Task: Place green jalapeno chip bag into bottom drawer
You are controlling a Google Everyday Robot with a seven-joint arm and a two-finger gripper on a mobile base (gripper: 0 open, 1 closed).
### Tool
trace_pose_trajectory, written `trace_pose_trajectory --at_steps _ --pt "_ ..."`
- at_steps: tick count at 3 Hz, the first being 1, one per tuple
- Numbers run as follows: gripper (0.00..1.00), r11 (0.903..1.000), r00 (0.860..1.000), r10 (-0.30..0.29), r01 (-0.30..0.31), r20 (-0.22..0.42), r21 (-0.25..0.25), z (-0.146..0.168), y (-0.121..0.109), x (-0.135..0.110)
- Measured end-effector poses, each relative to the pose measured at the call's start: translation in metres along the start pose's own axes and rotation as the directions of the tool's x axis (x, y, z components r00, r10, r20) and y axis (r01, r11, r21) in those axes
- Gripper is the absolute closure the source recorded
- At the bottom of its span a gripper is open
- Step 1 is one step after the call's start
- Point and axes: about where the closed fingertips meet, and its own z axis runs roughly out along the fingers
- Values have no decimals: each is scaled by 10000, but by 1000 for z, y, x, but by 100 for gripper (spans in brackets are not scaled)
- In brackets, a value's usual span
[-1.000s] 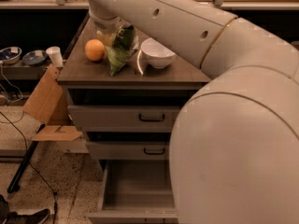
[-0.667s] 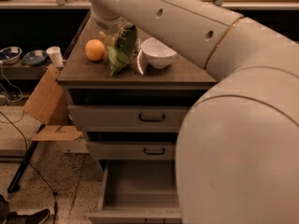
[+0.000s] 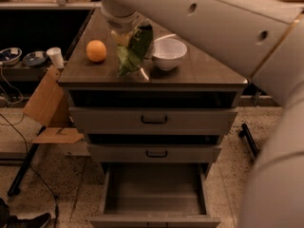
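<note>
The green jalapeno chip bag [image 3: 133,51] hangs tilted over the cabinet top [image 3: 204,72], between the orange fruit and the white bowl. Its lower tip is at or just above the surface. My gripper [image 3: 127,34] comes down from the big white arm at the top and is shut on the bag's upper end. The bottom drawer [image 3: 154,194] is pulled open below, and its plain grey inside holds nothing. The two shallower drawers [image 3: 153,120] above it are closed.
An orange [image 3: 96,51] lies left of the bag and a white bowl [image 3: 167,53] right of it. A cardboard box [image 3: 45,101] leans at the cabinet's left. A white cup [image 3: 56,57] and dishes [image 3: 10,56] sit on a low shelf far left. Cables run across the floor.
The bag, in my gripper, has shifted slightly right toward the bowl and hangs slightly more tilted. The arm now covers less of the cabinet's right side.
</note>
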Motion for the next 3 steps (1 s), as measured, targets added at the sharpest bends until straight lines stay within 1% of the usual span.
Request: trace_pose_trajectory --at_steps 1,2,3 --pt "100 9999 10000 -94 94 22 79 -40 16 26" --pt "100 9998 9995 -180 181 263 -27 -72 37 48" --pt "100 9986 9989 -138 161 442 -508 -85 78 71"
